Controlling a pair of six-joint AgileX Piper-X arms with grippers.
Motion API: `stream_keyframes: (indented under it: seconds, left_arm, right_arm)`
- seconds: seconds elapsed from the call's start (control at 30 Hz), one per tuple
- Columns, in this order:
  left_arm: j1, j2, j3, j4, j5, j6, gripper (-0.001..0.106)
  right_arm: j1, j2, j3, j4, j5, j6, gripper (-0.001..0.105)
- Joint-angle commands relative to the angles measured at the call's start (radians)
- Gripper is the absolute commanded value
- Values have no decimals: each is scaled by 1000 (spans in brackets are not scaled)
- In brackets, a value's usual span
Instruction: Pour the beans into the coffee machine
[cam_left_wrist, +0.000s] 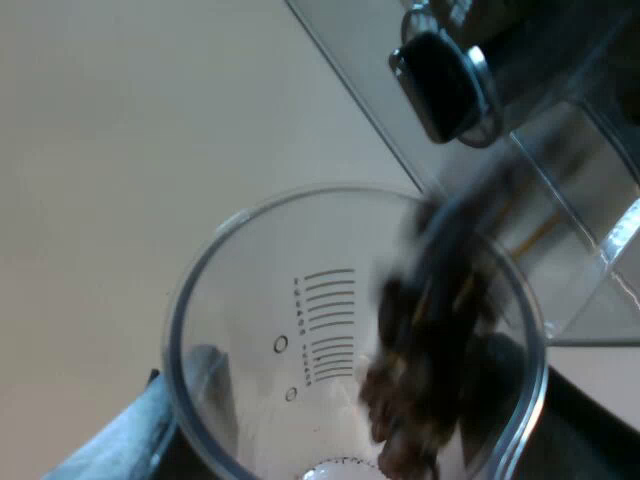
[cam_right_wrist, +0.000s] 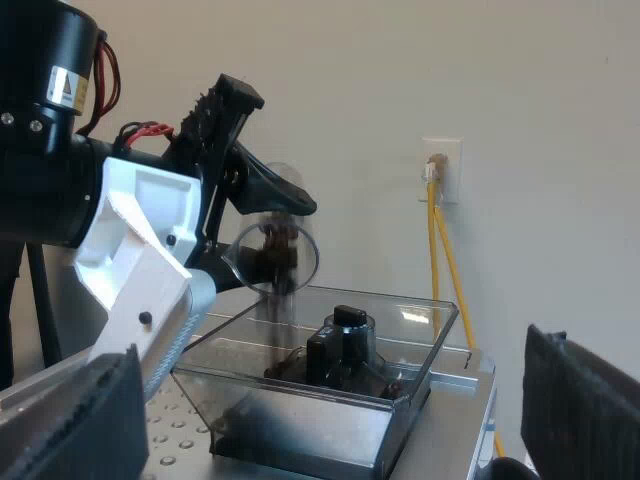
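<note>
My left gripper (cam_right_wrist: 262, 215) is shut on a clear measuring glass (cam_left_wrist: 300, 330), tipped mouth-down over the espresso machine's bean hopper (cam_right_wrist: 330, 370). Brown coffee beans (cam_left_wrist: 430, 380) slide along the glass wall and spill over its rim as a blurred stream (cam_right_wrist: 275, 290) into the hopper. The hopper is a clear, smoky box (cam_left_wrist: 560, 230) with a black knob (cam_right_wrist: 345, 335) in its middle and some beans on its floor. My right gripper (cam_right_wrist: 330, 400) is open, with its black fingers (cam_right_wrist: 585, 400) wide apart, level with the hopper and a short way off from it.
The hopper stands on the machine's metal top (cam_right_wrist: 455, 415). A plain light wall is behind it, with a socket (cam_right_wrist: 440, 170) and yellow cables (cam_right_wrist: 445, 260) hanging down to the machine. My left arm's white body (cam_right_wrist: 140, 270) is close to the hopper's edge.
</note>
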Motion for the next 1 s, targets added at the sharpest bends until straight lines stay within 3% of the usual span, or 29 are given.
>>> stream_keyframes:
  seconds: [0.03,0.1,0.2,0.43,0.93,1.0]
  left_arm:
    - [-5,-8,-7,-17,7,10,0]
    - [-5,-8,-7,-17,7,28,0]
    - [-5,-8,-7,-20,7,113,0]
    - [-5,-8,-7,-64,7,166,0]
    - [-5,-10,-7,-77,7,166,0]
    - [-5,-13,-7,-70,4,97,0]
  right_arm:
    - [1,-3,-7,-5,-1,-14,78]
    - [1,-3,-7,-5,-1,-14,78]
    - [1,-3,-7,-5,-1,-14,78]
    - [1,-3,-7,-5,-1,-14,78]
    - [1,-3,-7,-5,-1,-14,78]
    - [1,-3,-7,-5,-1,-14,78]
